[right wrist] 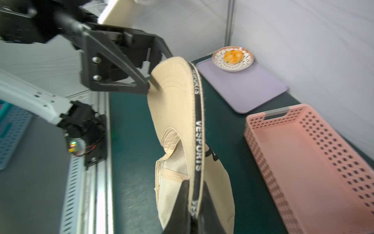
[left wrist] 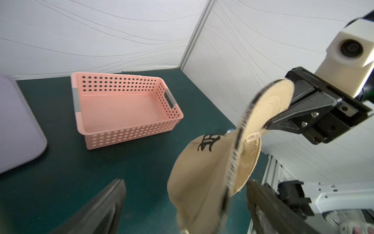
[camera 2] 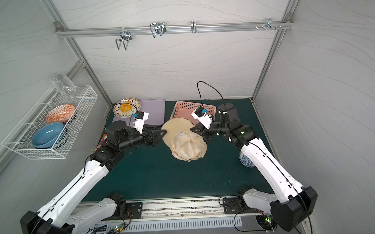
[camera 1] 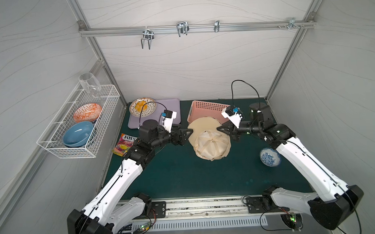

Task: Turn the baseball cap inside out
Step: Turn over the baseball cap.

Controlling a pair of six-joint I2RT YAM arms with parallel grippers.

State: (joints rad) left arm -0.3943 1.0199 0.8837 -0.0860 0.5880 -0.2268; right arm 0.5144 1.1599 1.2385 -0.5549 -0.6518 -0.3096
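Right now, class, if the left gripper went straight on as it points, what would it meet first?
The brim of the baseball cap, probably: its edge sits between the open jaws of the left gripper.

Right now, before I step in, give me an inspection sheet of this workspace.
Surface: green mat, no spills seen.
Job's things: baseball cap held by its brim, crown hanging, monogram outward.
Clutter: pink basket, purple tray, plate of orange food, blue-and-white bowl, candy packet.
Grippers: right gripper shut on the brim; left gripper open, fingers astride the cap.
Cables: black cable looped above each wrist.
Surroundings: wire rack with bowls and glass; hooks on rail.
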